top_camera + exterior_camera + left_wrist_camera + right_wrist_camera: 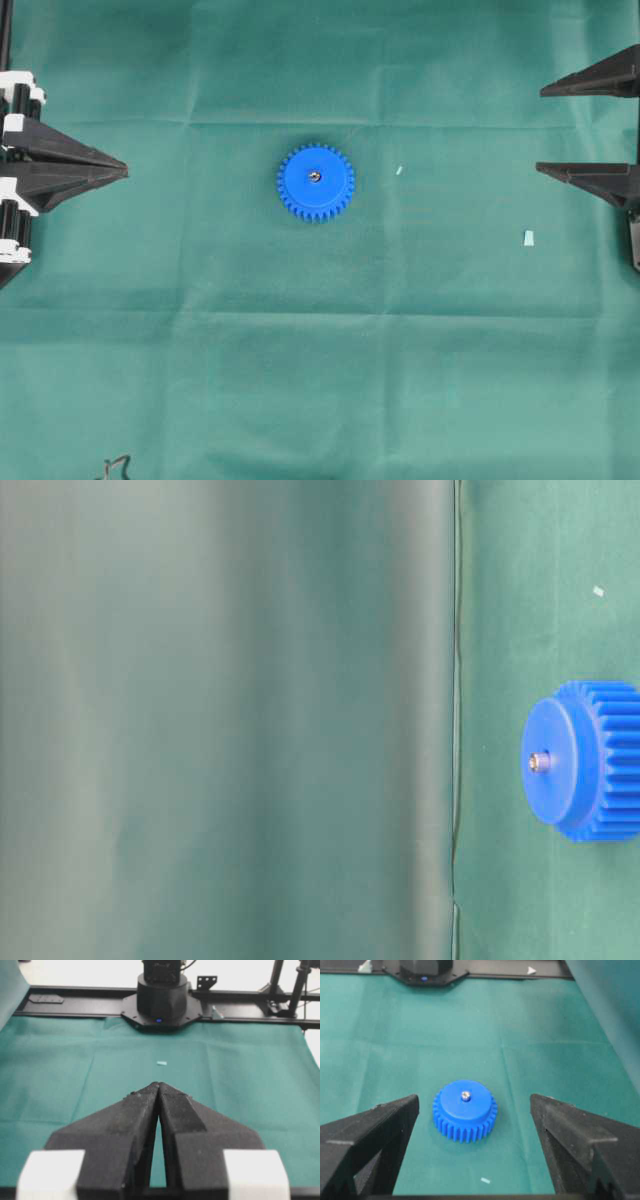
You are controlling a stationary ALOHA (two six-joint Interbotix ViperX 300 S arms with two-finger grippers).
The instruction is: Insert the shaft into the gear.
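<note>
The bright blue gear [332, 190] lies flat on the green cloth at the table's middle. The shaft [314, 176], a tiny silver pin, stands upright in its centre hole, its tip poking just above the hub. The table-level view shows the gear [580, 780] and the shaft [538, 762] the same way. My left gripper [122, 171] rests at the left edge, well apart from the gear, its jaws shut on nothing [158, 1085]. At the right edge my right gripper [543, 129] is wide open and empty. From its wrist, the gear [462, 1117] with the shaft [465, 1095] lies ahead of the spread fingers [395, 1120].
A pale fleck [398, 170] lies just right of the gear, and a small whitish scrap [528, 237] lies near the right gripper. The opposite arm's black base [161, 997] stands at the cloth's far edge. A loose cable end [118, 465] peeks in at the bottom left.
</note>
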